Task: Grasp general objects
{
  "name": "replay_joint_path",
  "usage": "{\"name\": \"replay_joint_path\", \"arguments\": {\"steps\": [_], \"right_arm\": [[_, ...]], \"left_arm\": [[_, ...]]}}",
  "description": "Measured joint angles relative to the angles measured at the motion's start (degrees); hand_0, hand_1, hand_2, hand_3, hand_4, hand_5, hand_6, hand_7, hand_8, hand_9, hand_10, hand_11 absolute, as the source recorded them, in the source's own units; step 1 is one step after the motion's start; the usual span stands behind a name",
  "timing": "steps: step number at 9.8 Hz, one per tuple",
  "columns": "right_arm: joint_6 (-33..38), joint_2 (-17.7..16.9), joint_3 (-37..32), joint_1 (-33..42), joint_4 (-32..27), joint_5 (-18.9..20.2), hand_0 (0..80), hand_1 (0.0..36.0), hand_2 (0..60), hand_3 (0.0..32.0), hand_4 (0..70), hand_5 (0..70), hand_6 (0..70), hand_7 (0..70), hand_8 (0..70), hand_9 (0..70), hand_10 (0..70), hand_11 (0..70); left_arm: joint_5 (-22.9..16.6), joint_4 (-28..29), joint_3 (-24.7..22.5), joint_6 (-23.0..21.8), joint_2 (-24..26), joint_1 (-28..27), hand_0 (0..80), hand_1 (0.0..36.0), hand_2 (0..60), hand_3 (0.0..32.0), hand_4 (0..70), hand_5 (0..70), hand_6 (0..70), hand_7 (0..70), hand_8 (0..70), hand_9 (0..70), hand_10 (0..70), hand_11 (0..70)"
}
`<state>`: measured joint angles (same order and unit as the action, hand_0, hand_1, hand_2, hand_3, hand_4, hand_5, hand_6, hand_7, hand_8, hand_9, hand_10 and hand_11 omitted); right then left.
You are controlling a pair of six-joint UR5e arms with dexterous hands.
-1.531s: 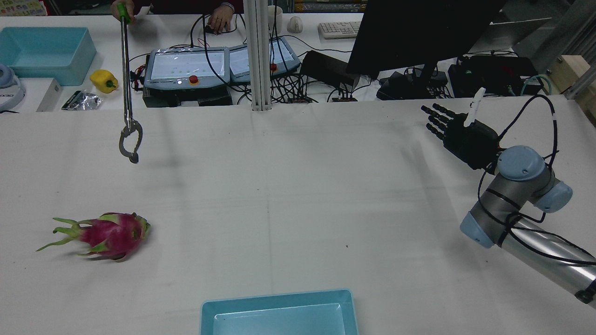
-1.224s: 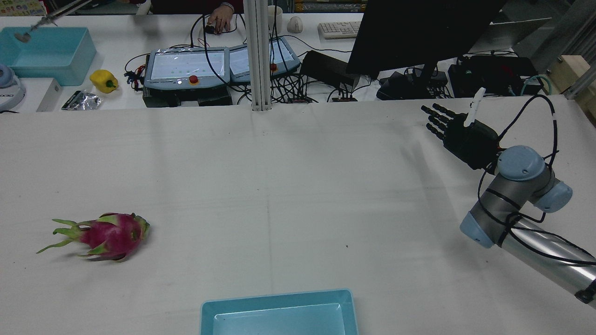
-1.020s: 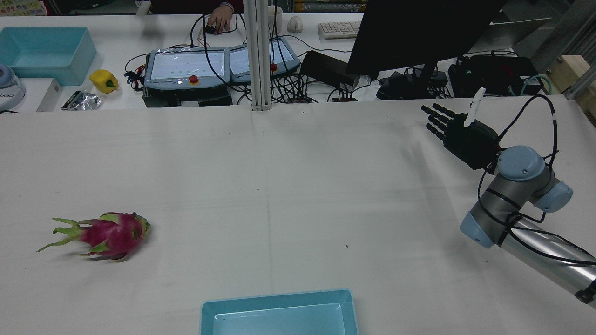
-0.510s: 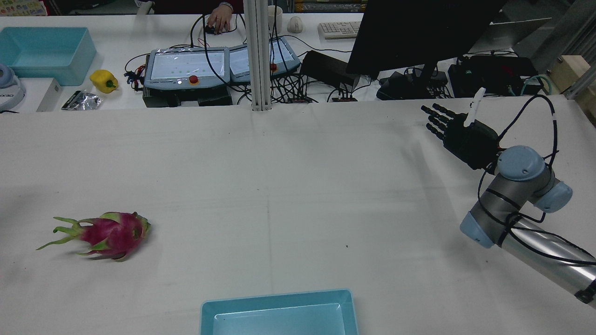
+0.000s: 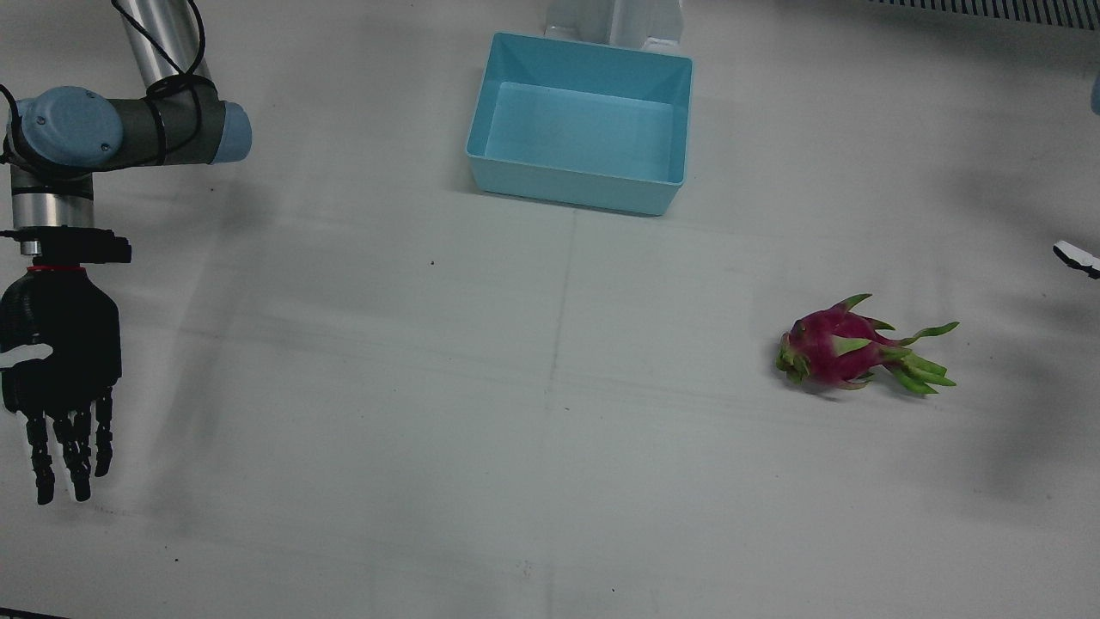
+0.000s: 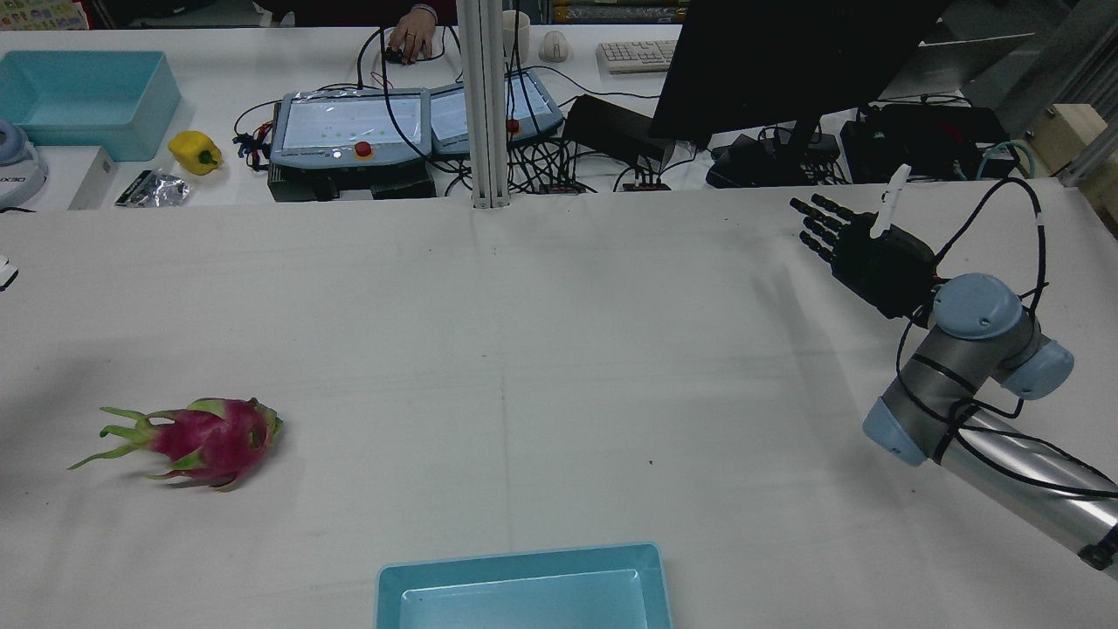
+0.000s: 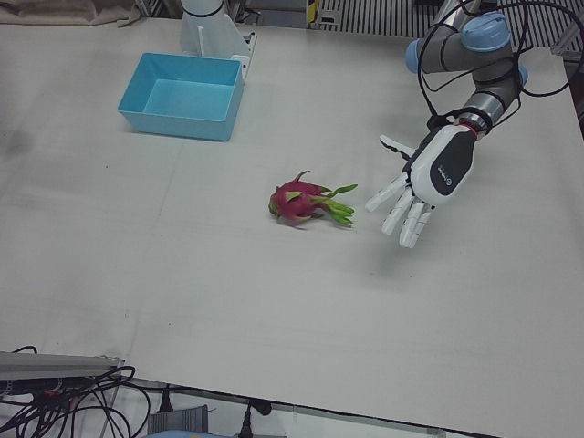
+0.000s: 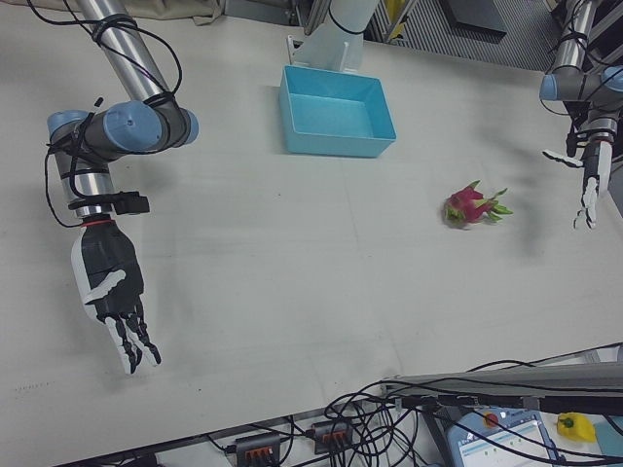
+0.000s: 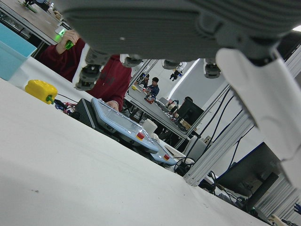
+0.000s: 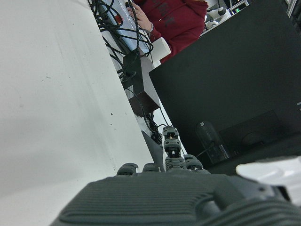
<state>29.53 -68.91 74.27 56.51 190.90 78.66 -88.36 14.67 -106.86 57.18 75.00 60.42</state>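
Left hand (image 7: pixel 427 182): wide, empty, my dragon fruit (image 7: pixel 306 201) just beside its fingertips on counter (image 7: pixel 182 274). Right hand (image 5: pixel 58 378): wide, empty, well apart from fruit.

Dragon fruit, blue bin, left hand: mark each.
dragon fruit (image 5: pixel 827 351), front view, pink body.
blue bin (image 5: pixel 571 181), front view, near outer wall.
left hand (image 7: pixel 441 168), left-front view, white back of palm.

Tabletop (image 5: pixel 344 387): white, cloth-covered
On it: dragon fruit (image 5: pixel 838 348) lying sideways; empty blue bin (image 5: pixel 581 122), well apart
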Motion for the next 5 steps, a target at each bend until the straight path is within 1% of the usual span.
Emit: {"name": "replay_joint_path", "arguments": {"steps": [1,3,4,5], "right_arm": [[0.00,0.00,0.00,0.00,0.00,0.00,0.0,0.0,0.0,0.0,0.0,0.0,0.0,0.0,0.0,0.0,0.0,0.0],[0.00,0.00,0.00,0.00,0.00,0.00,0.0,0.0,0.0,0.0,0.0,0.0,0.0,0.0,0.0,0.0,0.0,0.0],[0.00,0.00,0.00,0.00,0.00,0.00,0.0,0.0,0.0,0.0,0.0,0.0,0.0,0.0,0.0,0.0,0.0,0.0],[0.00,0.00,-0.02,0.00,0.00,0.00,0.0,0.0,0.0,0.0,0.0,0.0,0.0,0.0,0.0,0.0,0.0,0.0]], "left_arm": [[-1.22,-4.54,-1.51,2.03,1.49,0.04,47.1,7.2,0.0,32.0,0.0,0.0,0.0,0.0,0.0,0.0,0.0,0.0],[-4.04,-12.16,-3.58,5.49,4.85,0.23,46.9,6.4,0.0,32.0,0.0,0.0,0.0,0.0,0.0,0.0,0.0,0.0],[-4.66,-15.19,-4.62,7.40,5.91,0.28,47.0,5.8,0.0,32.0,0.0,0.0,0.0,0.0,0.0,0.0,0.0,0.0],[-5.01,-17.82,-5.50,9.14,6.74,0.27,47.0,7.0,0.0,32.0,0.0,0.0,0.0,0.0,0.0,0.0,0.0,0.0]]}}
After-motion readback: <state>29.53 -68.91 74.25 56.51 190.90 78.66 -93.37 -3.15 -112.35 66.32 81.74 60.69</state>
